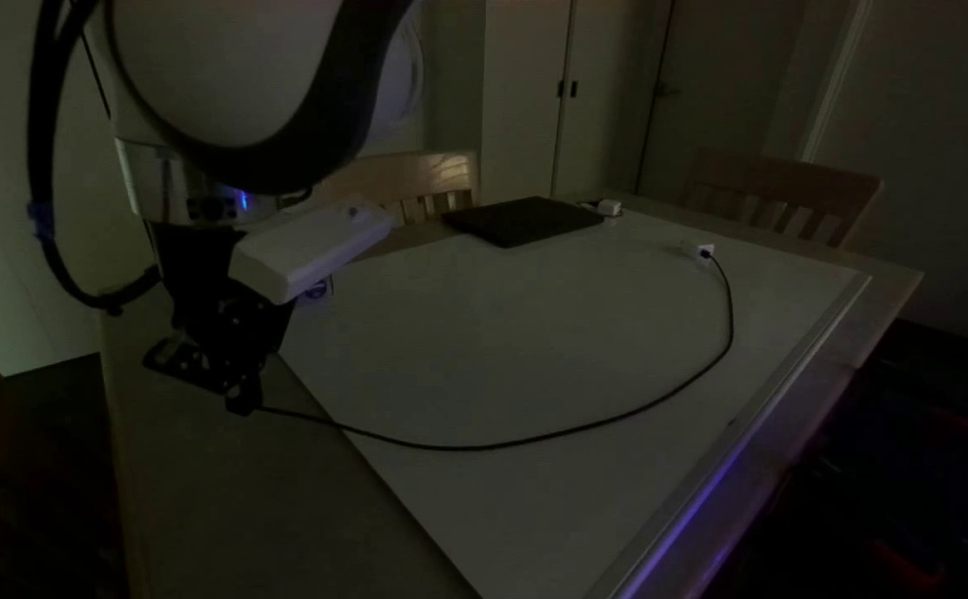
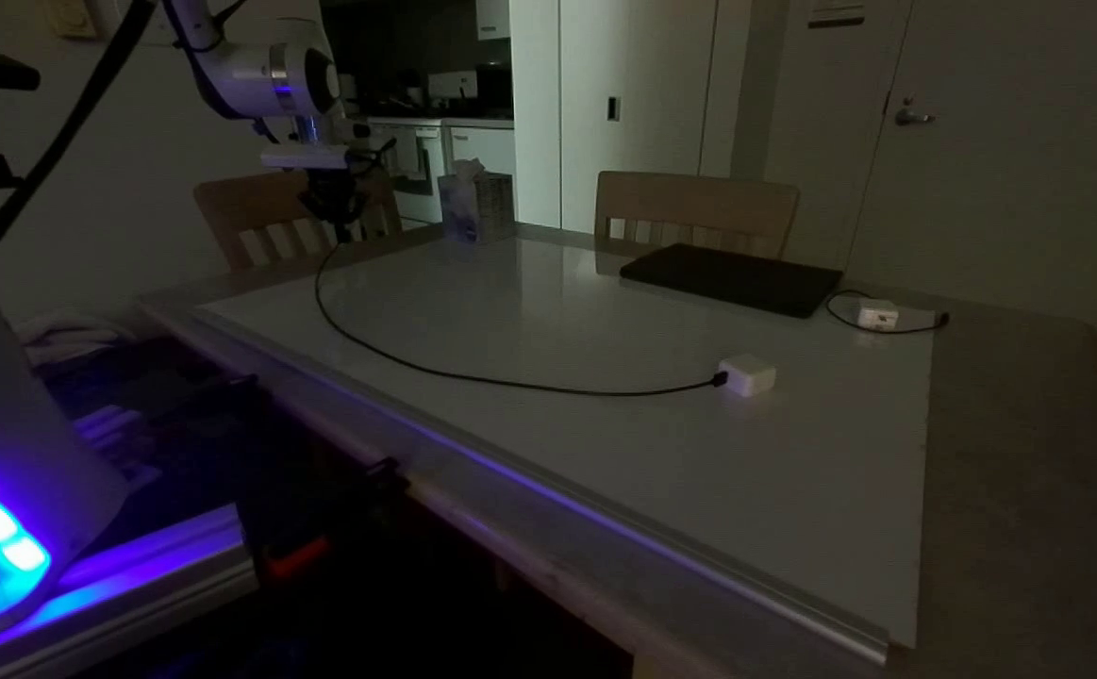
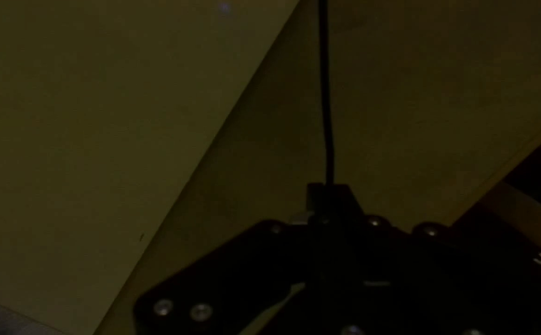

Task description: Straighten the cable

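The thin black cable (image 1: pixel 484 448) runs in one wide curve across the white board. It also shows in an exterior view (image 2: pixel 510 383). One end meets a white plug block (image 1: pixel 700 251), also in an exterior view (image 2: pixel 749 375), lying on the board. The other end rises to my gripper (image 1: pixel 244 399), which is beyond the board's edge, above the bare table strip. In the wrist view the cable (image 3: pixel 325 93) runs straight up from between my shut fingertips (image 3: pixel 328 188). The cable end inside the fingers is hidden. The gripper also shows in an exterior view (image 2: pixel 341 231).
The white board (image 1: pixel 533 333) lies on the wooden table (image 1: pixel 225 499), with a metal rail (image 2: pixel 548 481) along one side. A flat dark pad (image 2: pixel 732 276) lies near the far edge, beside a second white block (image 2: pixel 877 314) with a short cord. A tissue box (image 2: pixel 477 203) and chairs (image 2: pixel 699 203) stand beyond.
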